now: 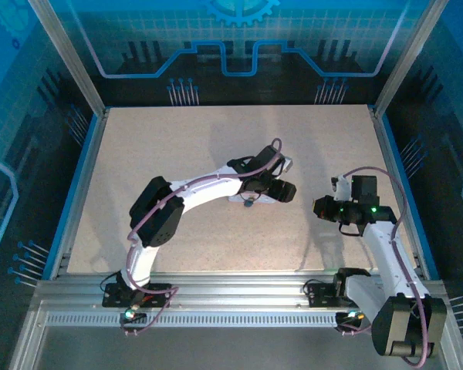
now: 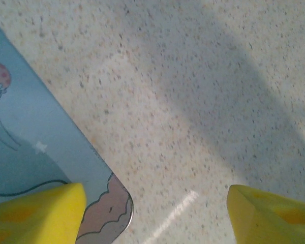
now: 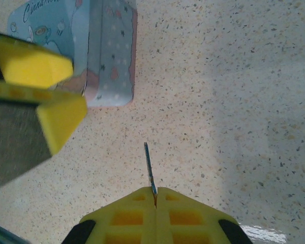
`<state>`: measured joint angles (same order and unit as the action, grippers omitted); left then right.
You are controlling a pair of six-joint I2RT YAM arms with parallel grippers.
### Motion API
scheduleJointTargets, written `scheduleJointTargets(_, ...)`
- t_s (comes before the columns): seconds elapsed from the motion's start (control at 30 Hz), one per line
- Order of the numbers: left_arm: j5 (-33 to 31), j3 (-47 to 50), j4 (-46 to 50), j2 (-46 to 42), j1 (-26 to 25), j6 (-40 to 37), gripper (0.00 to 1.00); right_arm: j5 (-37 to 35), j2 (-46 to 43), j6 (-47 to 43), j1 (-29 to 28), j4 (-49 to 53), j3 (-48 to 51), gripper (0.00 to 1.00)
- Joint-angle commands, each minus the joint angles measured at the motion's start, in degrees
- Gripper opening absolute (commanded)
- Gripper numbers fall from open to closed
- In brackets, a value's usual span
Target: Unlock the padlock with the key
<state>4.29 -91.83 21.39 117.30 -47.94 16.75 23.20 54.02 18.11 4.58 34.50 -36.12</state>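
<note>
Between the right gripper's [image 3: 155,193] pinched-together yellow tips, what seems to be the key [image 3: 149,168] juts out; the left gripper [image 2: 156,203] spreads wide above the tin's [image 2: 35,152] rounded corner.

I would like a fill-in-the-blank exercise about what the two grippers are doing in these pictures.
1. The right gripper is shut on a thin ____.
2. The left gripper stands ____ at a corner of the pastel tin.
3. Both grippers have ____ finger pads.
Missing words: key; open; yellow.
</note>
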Motion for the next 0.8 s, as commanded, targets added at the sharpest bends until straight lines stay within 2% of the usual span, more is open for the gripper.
scheduleJointTargets(0.0,0.37,5.38,-0.51,-4.23,-1.41,3.29,0.76,2.40,0.76,-0.28,0.95,-0.78,-1.37,0.00)
scheduleJointTargets(0.23,-1.21,7.91,-0.99,-9.86,-2.17,5.08,0.76,5.29,2.65,0.43,0.10,-2.96,-0.75,0.00)
scheduleJointTargets(0.4,-2.22,10.65,-2.14,-15.40,-2.07,4.35,0.77,6.86,4.30,1.59,-4.42,-6.32,-1.62,0.00)
scheduleJointTargets(0.6,-3.43,23.38,-8.96,-27.42,-0.32,6.28,0.81,10.18,10.08,8.12,-13.99,-20.93,-1.55,0.00)
scheduleJointTargets(0.77,-2.40,35.97,-13.55,-36.91,3.62,9.23,0.85,13.26,19.12,13.80,-18.73,-35.22,-2.80,0.00)
